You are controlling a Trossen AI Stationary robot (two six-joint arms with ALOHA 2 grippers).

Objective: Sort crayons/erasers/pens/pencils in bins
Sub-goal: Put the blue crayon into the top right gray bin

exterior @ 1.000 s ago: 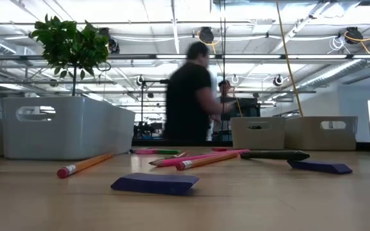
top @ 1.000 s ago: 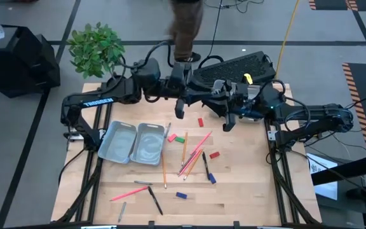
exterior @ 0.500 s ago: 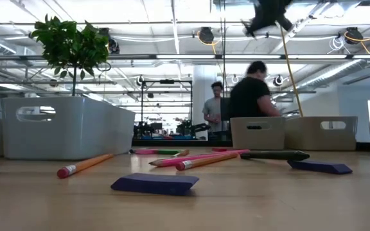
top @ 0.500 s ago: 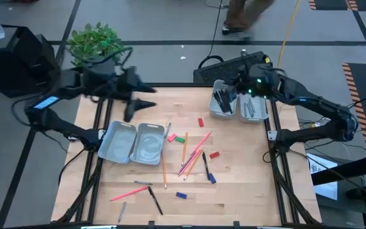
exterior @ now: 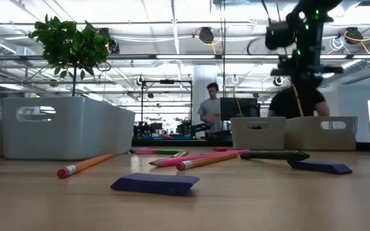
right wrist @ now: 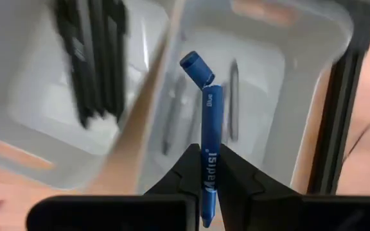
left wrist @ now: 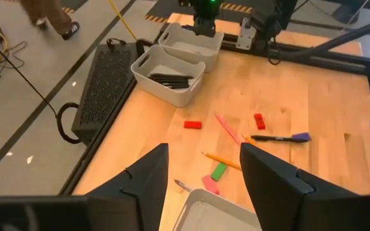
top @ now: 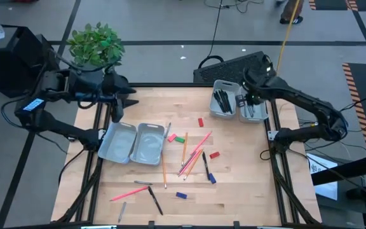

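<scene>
I see the pale wooden table (top: pixel 234 191) with two pairs of shallow light-grey plastic bins: the near-left pair (top: pixel 134 143) sits by the left edge, and the far-right pair (top: pixel 237 100) sits at the far right corner. The left tray of that far pair holds several black stick pens (top: pixel 222 98); the right tray holds a few thin grey sticks (right wrist: pixel 172 119).

My right gripper (right wrist: pixel 205 168) hangs over the right tray of the far pair, its jaws pinched tight on a blue crayon with a bent tip (right wrist: pixel 205 135). The crayon stands lengthwise between the two fingers, its printed lower part clamped and its bent end sticking out past them above the tray.

My left gripper (left wrist: pixel 201 170) waits above the far-left edge of the table beside the green potted plant (top: pixel 94 44), jaws half open and holding nothing.

Loose in the middle of the table lie long orange and pink pencils (top: pixel 192 159), small red (top: pixel 201 121), green (top: pixel 180 138) and blue erasers (top: pixel 181 195), and a black pen
</scene>
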